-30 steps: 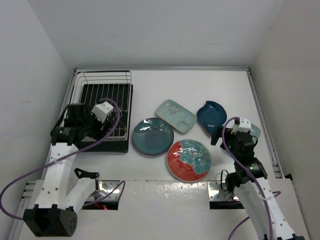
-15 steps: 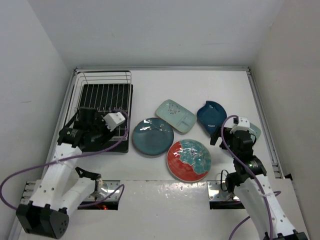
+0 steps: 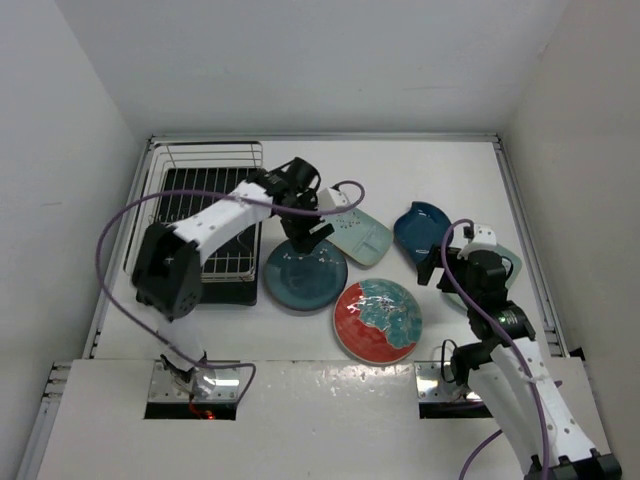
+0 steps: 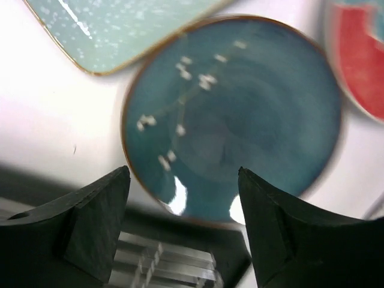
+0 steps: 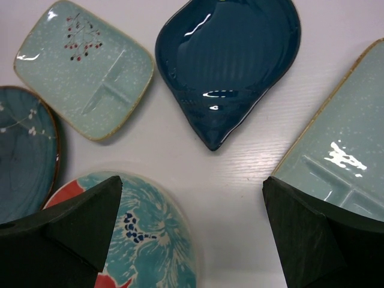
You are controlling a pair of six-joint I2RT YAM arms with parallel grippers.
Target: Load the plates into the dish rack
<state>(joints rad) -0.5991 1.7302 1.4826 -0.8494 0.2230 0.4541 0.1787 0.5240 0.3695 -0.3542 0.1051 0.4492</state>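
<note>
The white surface [image 3: 430, 170] is boxed in by pale walls. The dish rack [image 3: 185, 190] is parked at its far left: silver wire on a black tray, with a raised rail at the back.

All five plates are laid flat on the surface, to the right of the rack.
- **Red plate** [image 3: 378, 319]: nearest the arms, covered in a light-blue flower pattern.
- **Teal plate** [image 3: 305, 275]: just beside the rack's near right corner, with a white blossom twig painted on it. Whether tray and rim touch can't be told.
- **Mint plate** [image 5: 84, 69]: set behind the teal one, with a tiny red berry sprig painted in one corner and a divider ridge.
- **Second mint plate** [image 5: 342, 150]: found at the far right, mostly hidden under the right arm in the top view.
- **Dark-blue leaf dish** [image 3: 423, 232]: set between the two mint plates, its tip pointed toward the near side.

The left tool [image 4: 182, 174] is hung over the teal plate's rim on the rack side, with the jaws spread and nothing gripped. The right tool [image 5: 192, 180] is held above the gap between leaf dish and red plate, jaws wide, nothing in them.
</note>
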